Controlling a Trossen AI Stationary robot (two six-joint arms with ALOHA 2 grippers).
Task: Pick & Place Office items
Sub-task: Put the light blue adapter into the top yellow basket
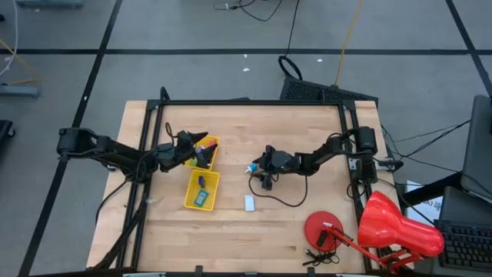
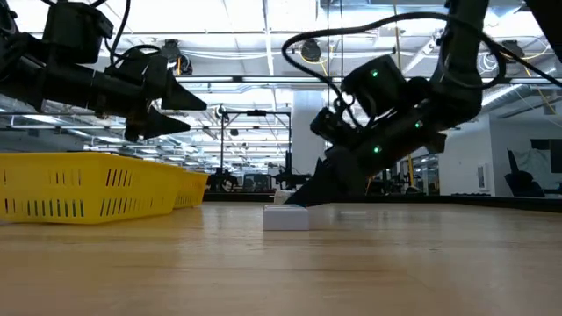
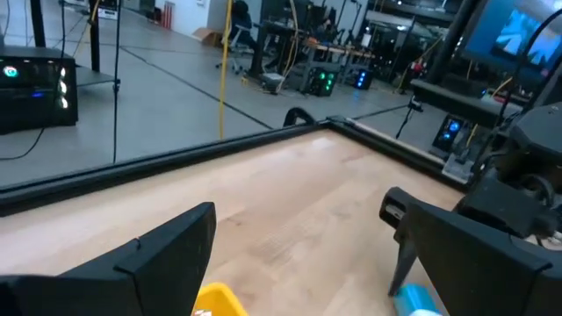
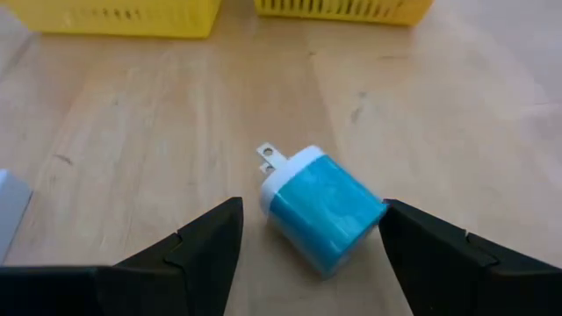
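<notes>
High view: left gripper hovering over far one of two yellow slotted plastic trays, fingers spread wide, holding nothing. Several small office items lying in trays already. Right gripper reaching down mid-bench. Small white flat piece waiting on wooden bench, so judging task partly done.

Low view: white piece resting flat just in front of right arm.

Right wrist view: blue-and-white plug-in charger lying between open fingers, not yet gripped.

Left wrist view: fingers parted, empty.
</notes>
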